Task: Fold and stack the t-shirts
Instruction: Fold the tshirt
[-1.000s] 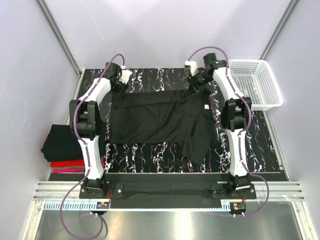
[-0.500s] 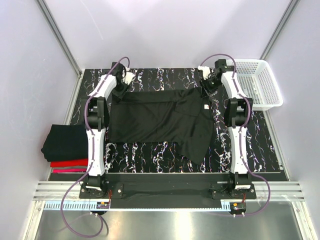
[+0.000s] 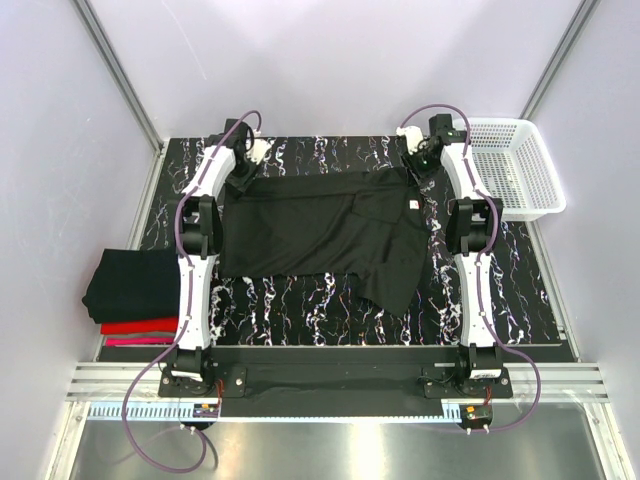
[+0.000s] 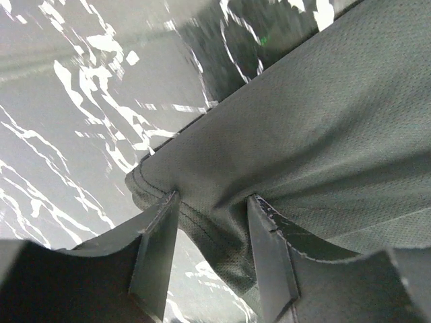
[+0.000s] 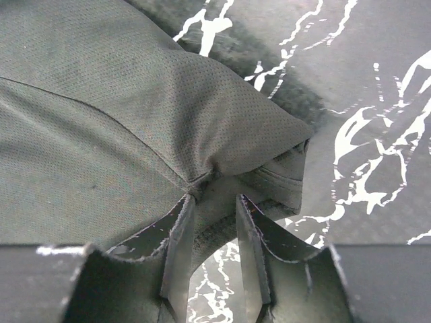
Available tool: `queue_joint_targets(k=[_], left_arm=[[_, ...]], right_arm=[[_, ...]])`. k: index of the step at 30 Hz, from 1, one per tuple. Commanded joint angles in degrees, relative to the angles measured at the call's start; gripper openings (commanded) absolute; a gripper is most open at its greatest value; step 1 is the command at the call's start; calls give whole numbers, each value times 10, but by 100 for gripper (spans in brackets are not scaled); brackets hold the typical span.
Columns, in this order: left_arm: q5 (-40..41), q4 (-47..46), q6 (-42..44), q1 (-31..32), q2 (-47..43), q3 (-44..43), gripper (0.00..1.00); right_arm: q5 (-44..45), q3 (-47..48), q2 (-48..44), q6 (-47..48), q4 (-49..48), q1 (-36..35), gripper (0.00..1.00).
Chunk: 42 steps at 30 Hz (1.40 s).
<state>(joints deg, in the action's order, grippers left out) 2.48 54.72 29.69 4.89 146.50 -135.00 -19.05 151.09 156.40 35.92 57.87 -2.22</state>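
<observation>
Our left claw [image 4: 213, 199] is open over the black shirt [image 3: 300, 225] at its far left corner. Our right claw [image 5: 215, 199] is open over the far right corner.

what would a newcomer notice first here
A black t-shirt lies spread across the middle of the marbled table, its far corners under the open left gripper and right gripper. A stack of folded shirts, black over red and pink, sits at the left edge, and a white mesh basket at the far right.
</observation>
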Motion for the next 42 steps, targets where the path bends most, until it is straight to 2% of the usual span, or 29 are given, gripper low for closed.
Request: queue_joint_targets(k=[1, 8, 14, 20, 25, 38, 42], left_arm=[[11, -1, 2, -2, 21, -39, 51], [-40, -41, -26, -1, -31, -32, 61], [-42, -59, -45, 9, -53, -40, 61], [-27, -66, -41, 10, -53, -31, 60], [-13, -66, -36, 10, -49, -22, 59], [-3, -67, -28, 9, -48, -15, 59], [-1, -67, -24, 7, -47, -10, 59]], right_arm=[[40, 3, 12, 6, -6, 12, 37], [6, -10, -47, -27, -14, 12, 41], [-42, 17, -67, -72, -48, 11, 43], [-74, 28, -59, -78, -77, 12, 43], [-70, 34, -39, -74, -81, 9, 44], [-41, -98, -104, -71, -80, 11, 41], [-8, -120, -114, -59, -77, 11, 33]])
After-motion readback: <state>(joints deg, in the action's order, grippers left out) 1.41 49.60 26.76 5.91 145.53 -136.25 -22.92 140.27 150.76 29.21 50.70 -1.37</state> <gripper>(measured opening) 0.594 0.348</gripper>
